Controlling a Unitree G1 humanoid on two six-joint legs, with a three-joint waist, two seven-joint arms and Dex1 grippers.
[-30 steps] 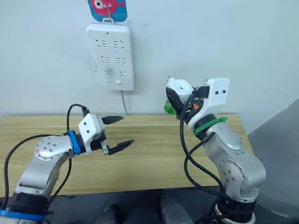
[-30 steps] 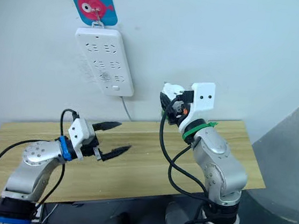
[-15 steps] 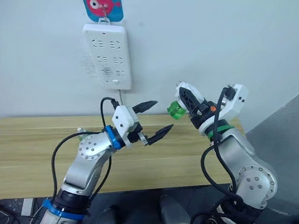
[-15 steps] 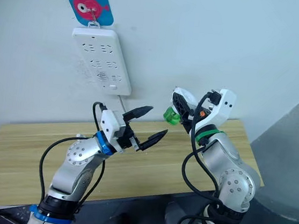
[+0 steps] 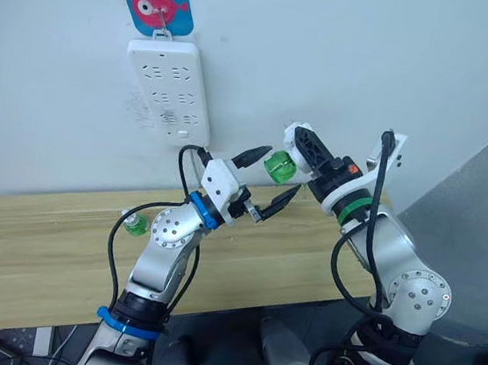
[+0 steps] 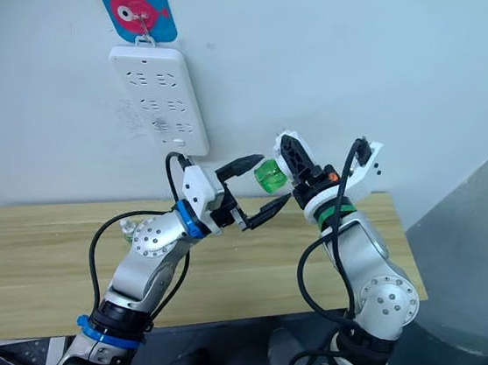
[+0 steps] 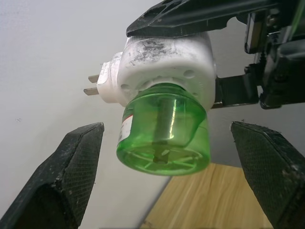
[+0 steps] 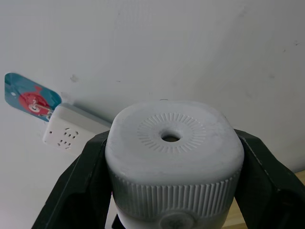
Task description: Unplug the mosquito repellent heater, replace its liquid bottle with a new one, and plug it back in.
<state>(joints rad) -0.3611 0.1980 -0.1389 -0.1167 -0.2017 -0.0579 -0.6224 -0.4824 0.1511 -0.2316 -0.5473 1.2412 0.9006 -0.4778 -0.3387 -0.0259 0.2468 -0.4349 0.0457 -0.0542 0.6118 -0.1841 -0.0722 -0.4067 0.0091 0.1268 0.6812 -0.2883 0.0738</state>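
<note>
Heater [image 7: 164, 62] sat pinched in right gripper [image 5: 305, 152] jaws, above bench [image 5: 42, 248] far edge – green bottle [image 7: 164, 136] attached. Left gripper [image 5: 266, 185] jaws spread either side of bottle, not touching. Label unreadable.

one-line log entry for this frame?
right gripper: shut on heater | left gripper: open, astride green bottle | heater unplugged | spare bottle on table

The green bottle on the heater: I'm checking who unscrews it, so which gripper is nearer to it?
Left. The left gripper is open, fingers either side of the green bottle; the right gripper clamps the heater above it.
</note>
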